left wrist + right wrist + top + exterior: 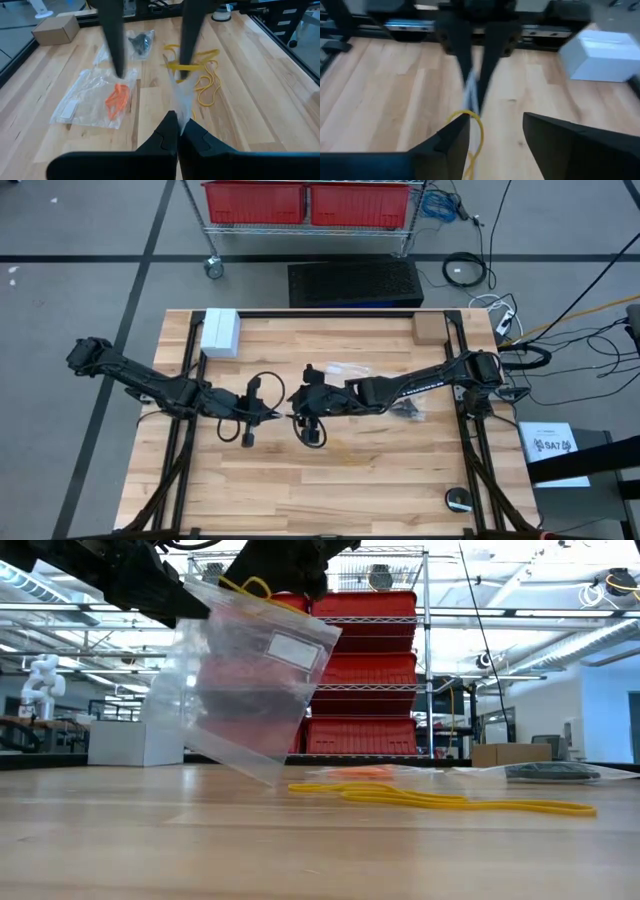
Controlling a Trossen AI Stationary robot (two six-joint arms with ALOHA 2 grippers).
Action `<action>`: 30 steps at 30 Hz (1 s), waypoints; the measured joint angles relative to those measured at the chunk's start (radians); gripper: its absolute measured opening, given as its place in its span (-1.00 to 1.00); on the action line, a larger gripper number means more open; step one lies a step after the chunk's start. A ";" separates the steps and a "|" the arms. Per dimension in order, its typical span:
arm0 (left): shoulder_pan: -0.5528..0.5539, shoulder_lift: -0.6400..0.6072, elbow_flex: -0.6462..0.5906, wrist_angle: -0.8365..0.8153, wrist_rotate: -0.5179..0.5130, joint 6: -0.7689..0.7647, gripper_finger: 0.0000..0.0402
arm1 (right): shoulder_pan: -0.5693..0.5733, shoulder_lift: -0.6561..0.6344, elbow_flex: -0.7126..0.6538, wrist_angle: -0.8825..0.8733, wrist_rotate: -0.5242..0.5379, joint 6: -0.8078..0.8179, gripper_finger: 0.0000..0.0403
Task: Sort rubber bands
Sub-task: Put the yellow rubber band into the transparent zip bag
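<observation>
The left claw (177,131) pinches a clear bag (245,680) aloft while the open right claw (495,132), at its three o'clock, drops a yellow rubber band (472,125) in; next, withdraw.

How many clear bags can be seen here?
3. Held bag: shut in the left tool. Orange-band bag: flat on the table. Black-band bag: also on the table. Others may be hidden.
</observation>
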State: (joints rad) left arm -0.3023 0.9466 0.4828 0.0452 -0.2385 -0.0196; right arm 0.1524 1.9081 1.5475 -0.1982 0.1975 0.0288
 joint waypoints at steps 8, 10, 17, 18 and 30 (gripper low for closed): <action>0.000 0.000 0.000 -0.001 0.000 0.000 -1.00 | 0.002 -0.002 0.052 -0.066 0.074 -0.026 -0.12; 0.000 0.000 0.000 -0.001 0.000 0.000 -1.00 | 0.002 -0.002 0.073 -0.095 0.073 -0.026 -0.12; 0.000 0.000 0.000 -0.001 0.000 0.001 -1.00 | 0.002 -0.004 0.081 -0.179 0.073 -0.037 -0.12; 0.000 0.000 0.000 -0.001 0.000 0.001 -1.00 | 0.002 -0.004 0.081 -0.186 0.073 -0.036 -0.12; 0.002 0.000 0.000 -0.001 0.000 0.001 -1.00 | 0.013 -0.004 0.081 -0.278 0.121 -0.034 -0.13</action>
State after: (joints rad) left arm -0.3008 0.9466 0.4831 0.0444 -0.2386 -0.0185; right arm 0.1658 1.9042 1.6283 -0.4757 0.3183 -0.0051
